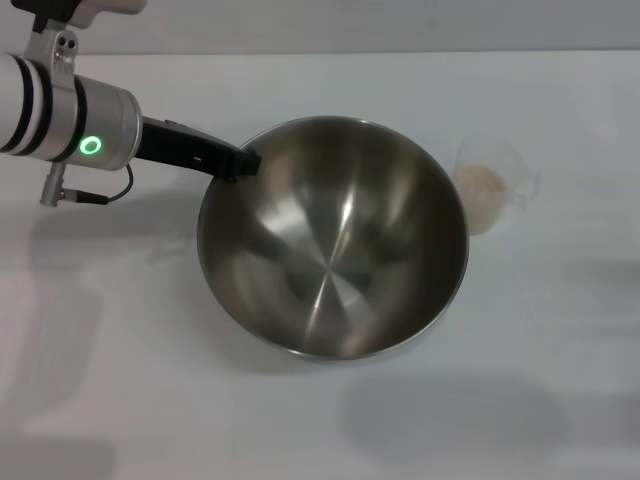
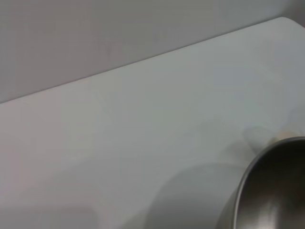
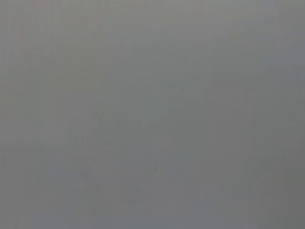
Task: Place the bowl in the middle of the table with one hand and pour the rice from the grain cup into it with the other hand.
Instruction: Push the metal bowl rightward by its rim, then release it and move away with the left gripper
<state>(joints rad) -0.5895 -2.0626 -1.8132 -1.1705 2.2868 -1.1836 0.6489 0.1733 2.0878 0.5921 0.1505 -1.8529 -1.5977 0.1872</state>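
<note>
The steel bowl (image 1: 335,240) is tilted, its open side facing up toward the head camera, over the middle of the white table (image 1: 300,420). My left gripper (image 1: 238,163) reaches in from the left and is shut on the bowl's far-left rim. A slice of that bowl (image 2: 274,191) shows in the left wrist view. Just right of the bowl stands the clear grain cup (image 1: 492,190) with pale rice (image 1: 481,182) inside it. My right gripper is out of view; its wrist view is plain grey.
The table's far edge (image 1: 400,50) meets a grey wall. The bowl's shadow (image 1: 460,410) lies on the tabletop toward the near side.
</note>
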